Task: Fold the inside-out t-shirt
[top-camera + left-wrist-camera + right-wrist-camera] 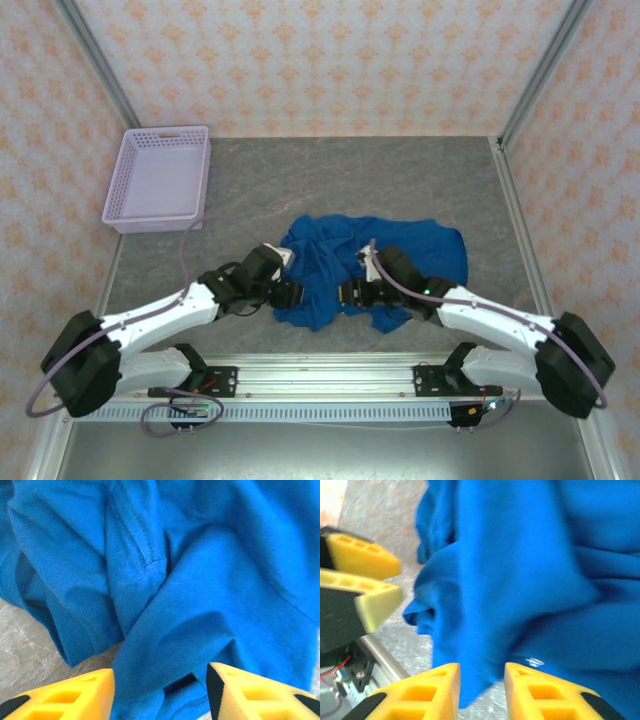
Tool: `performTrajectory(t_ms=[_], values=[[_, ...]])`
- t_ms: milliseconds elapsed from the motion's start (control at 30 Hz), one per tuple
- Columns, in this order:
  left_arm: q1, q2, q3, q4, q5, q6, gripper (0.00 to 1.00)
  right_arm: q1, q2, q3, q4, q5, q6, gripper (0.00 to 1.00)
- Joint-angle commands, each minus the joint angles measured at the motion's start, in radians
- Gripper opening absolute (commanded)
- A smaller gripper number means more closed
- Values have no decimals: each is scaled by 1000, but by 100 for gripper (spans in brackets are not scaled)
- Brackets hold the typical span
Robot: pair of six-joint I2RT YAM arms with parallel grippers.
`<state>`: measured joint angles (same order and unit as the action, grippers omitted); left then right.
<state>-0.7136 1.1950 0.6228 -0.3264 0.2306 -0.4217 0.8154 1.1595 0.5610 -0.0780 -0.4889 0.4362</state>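
Inside-out t-shirt [322,262] is found bunched in a loose heap on the tabletop [300,175], toward the near edge and slightly right of centre, between the two arms. No flat panel, squared edge or clean fold line is observed. A stitched seam and a hem are seen among overlapping layers in the left wrist view, and the fabric is creased throughout. The task is therefore judged to be at an early stage: spreading, smoothing and every fold are judged not yet done. Whether the garment must first be turned cannot be determined. A lavender basket [150,221] is noted at the far left, well apart from the garment. Both arms are reached forward and inward from their bases, wrists lowered, so that the claws face each other across the near left part of the heap. The left claw [160,672] is seen spread, with a ridge of cloth lying between its fingers but not pinched. The right claw [481,667] is parted by a narrower gap, with a hanging edge of cloth sitting in that gap; no firm pinch is evident. In the right wrist view the left claw is recorded just beside the cloth's left edge, low over the tabletop.
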Motion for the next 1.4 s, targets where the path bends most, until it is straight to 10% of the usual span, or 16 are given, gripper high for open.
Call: performTrajectory(t_ms=[0, 600, 833, 1200, 1367], values=[[-3, 42, 23, -113, -23, -22, 51, 66, 90, 75, 76, -17, -49, 32], [23, 41, -10, -140, 34, -61, 6, 119, 467, 219, 188, 55, 20, 45], [50, -75, -29, -203, 11, -93, 4, 100, 464, 228, 149, 98, 47, 2], [57, -311, -54, -207, 14, -146, 1, 32, 360, 202, 142, 52, 14, 0], [60, -345, -65, -175, 34, -137, 0, 78, 288, 200, 219, -60, -106, 39]])
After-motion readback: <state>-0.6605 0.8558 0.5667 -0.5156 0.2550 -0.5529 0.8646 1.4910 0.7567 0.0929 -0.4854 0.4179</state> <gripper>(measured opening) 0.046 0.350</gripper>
